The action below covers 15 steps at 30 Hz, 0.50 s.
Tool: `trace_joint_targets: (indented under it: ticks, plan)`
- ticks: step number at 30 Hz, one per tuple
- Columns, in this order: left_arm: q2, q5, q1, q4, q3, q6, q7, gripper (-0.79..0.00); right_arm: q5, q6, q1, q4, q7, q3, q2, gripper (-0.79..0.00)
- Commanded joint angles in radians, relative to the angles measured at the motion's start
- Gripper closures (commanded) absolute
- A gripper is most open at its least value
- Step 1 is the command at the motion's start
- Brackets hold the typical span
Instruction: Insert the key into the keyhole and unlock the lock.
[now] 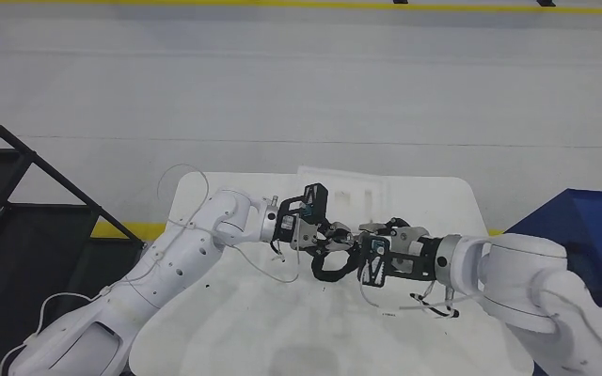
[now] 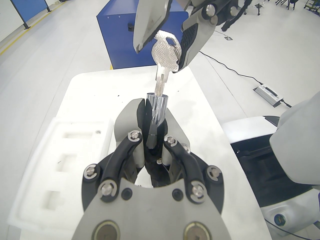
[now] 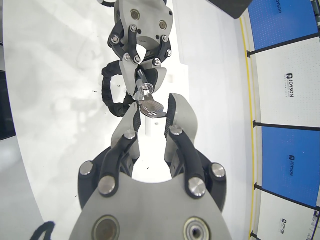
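The key [image 2: 166, 51] in the lock [image 2: 157, 104]
We see the left gripper [image 2: 155, 111] clenched on the chrome lock above the worktop [image 2: 100, 88], the key's blade in its keyhole [image 3: 146, 89]. The right gripper [image 3: 154, 108] brackets the key's head; whether it grips, we cannot tell.

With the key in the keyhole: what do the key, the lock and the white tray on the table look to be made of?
The key looks like silvery metal, likely plated: dimpled head, soft sheen. The lock is a metal cylinder with a polished, chrome-like finish and mirror-bright reflections. The tray is probably white foam, though moulded plastic is possible: matte, with rounded cut-out pockets.
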Motion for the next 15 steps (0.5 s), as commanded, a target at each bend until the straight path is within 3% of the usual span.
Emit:
trace_joint_targets:
  ticks: [1,8,15]
  plan:
    - [0.002,0.0,-0.001,0.0,0.002,0.0,0.003,0.0,-0.008,0.001,-0.004,-0.001,-0.012,-0.003,0.0,0.0]
    - [0.008,-0.002,-0.006,-0.001,0.013,0.0,0.008,0.0,0.016,0.003,-0.016,0.002,-0.045,-0.001,0.002,0.0]
    - [0.009,-0.001,-0.014,0.0,0.026,0.0,0.012,0.0,0.124,0.088,-0.034,0.021,-0.04,0.024,0.004,0.0]
